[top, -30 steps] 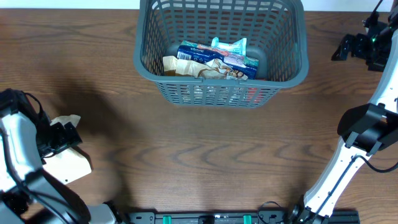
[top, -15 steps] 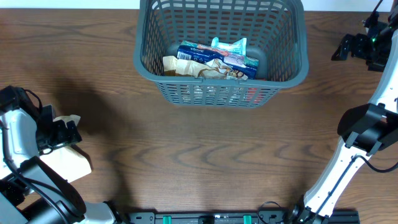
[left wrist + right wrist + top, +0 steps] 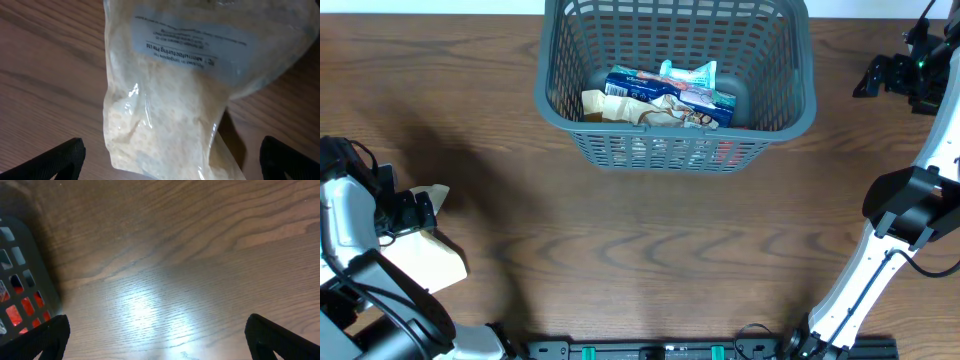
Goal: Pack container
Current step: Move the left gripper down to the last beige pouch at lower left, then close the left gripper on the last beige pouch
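Below left tool (image 3: 172, 167), pale pouch (image 3: 165, 120), label (image 3: 195, 45) wrist-view only.

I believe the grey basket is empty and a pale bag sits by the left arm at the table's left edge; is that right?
Not quite: the basket is not empty; the overhead view shows several packets lying in it. The pale bag does sit by the left arm at the table's left edge.

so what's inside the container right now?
A blue-and-white packet, a teal packet and a tan packet, piled together. A red item shows through the front slots of the container. Whatever lies beneath the pile is covered.
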{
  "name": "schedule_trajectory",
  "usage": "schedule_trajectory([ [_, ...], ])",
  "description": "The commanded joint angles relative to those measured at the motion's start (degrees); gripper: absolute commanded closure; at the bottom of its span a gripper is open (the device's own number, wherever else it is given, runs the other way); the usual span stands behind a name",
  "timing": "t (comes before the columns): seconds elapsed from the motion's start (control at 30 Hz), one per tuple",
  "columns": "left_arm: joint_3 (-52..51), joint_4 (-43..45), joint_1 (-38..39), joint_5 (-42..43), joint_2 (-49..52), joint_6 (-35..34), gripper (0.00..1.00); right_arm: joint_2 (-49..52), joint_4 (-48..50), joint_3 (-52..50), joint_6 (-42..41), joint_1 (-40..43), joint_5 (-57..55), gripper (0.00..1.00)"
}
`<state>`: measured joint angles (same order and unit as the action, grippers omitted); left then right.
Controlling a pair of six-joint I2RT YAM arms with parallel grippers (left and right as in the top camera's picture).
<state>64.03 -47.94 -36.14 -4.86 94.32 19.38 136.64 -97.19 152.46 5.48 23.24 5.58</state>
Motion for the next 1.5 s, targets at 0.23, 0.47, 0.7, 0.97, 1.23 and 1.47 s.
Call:
schedule_trajectory([
  [0.23, -0.3, 1.9, -0.3, 2.9, 10.0, -0.2, 0.01, -0.9, -0.1, 0.3, 0.6, -0.2, 0.4, 0.01],
  [0.47, -0.3, 3.9, -0.3, 2.9, 14.8, -3.5, 0.01, -0.9, -0.1, 0.3, 0.6, -0.9, 0.4, 0.01],
  [0.7, -0.3, 4.4, -0.3, 3.0, 15.6, -7.6, 0.13, -0.9, -0.1, 0.3, 0.6, -1.4, 0.4, 0.01],
  [0.97, -0.3, 3.6, -0.3, 7.6, 15.4, -8.2, 0.68, -0.9, -0.1, 0.3, 0.9, -1.3, 0.4, 0.01],
  [1.23, 0.9, 1.2, -0.3, 12.0, 14.4, -8.2, 0.89, -0.9, -0.1, 0.3, 1.0, -1.2, 0.4, 0.01],
  [1.47, 4.0, -1.6, 0.0, 13.7, 9.8, -9.0, 0.92, -0.9, -0.1, 0.3, 1.0, -0.7, 0.4, 0.01],
])
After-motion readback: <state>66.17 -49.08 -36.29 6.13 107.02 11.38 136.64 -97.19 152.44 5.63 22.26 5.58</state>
